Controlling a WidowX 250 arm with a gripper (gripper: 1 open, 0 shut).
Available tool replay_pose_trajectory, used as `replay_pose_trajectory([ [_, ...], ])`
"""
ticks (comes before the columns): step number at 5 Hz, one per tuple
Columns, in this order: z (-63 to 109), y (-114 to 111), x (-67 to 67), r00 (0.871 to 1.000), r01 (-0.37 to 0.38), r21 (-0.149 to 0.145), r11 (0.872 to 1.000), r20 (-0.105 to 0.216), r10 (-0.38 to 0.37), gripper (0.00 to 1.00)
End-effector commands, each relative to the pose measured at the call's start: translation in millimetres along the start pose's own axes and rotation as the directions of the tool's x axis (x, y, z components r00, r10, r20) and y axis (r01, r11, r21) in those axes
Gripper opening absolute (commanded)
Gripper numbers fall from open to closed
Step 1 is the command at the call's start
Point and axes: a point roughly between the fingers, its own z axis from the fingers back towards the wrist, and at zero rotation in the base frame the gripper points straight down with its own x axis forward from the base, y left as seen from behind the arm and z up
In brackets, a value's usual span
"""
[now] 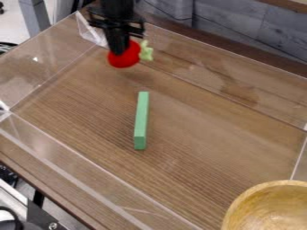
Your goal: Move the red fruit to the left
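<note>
Gripping the red fruit (pixel 121 58) in my clenched claw (pixel 120 52) at upper left, I should stay low, slide steadily, clear of the green bar (pixel 142 120).

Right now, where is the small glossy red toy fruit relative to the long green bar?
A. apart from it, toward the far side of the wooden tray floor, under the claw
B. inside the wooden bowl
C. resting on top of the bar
A: the small glossy red toy fruit sits under the black claw, clear of the long green bar nearer the camera.
</note>
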Motion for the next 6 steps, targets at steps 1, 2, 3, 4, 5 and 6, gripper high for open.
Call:
replay_pose_trajectory([
  [1, 18.2, 25, 14.9, 0.997, -0.049, 0.032, 0.998, 0.056, 0.047, 0.00],
  [2, 7.7, 36, 16.5, 0.997, -0.073, 0.037, 0.997, 0.035, 0.071, 0.00],
  [3, 0.3, 40, 14.8, 0.996, -0.090, 0.026, 0.996, 0.014, 0.090, 1.00],
  [4, -2.2, 45, 13.8, 0.994, -0.107, 0.019, 0.994, 0.004, 0.107, 1.00],
  [5, -1.4, 48, 15.3, 0.994, -0.113, 0.021, 0.993, 0.004, 0.113, 0.00],
  [6, -3.4, 49, 16.4, 0.993, -0.117, 0.023, 0.993, 0.000, 0.117, 0.00],
])
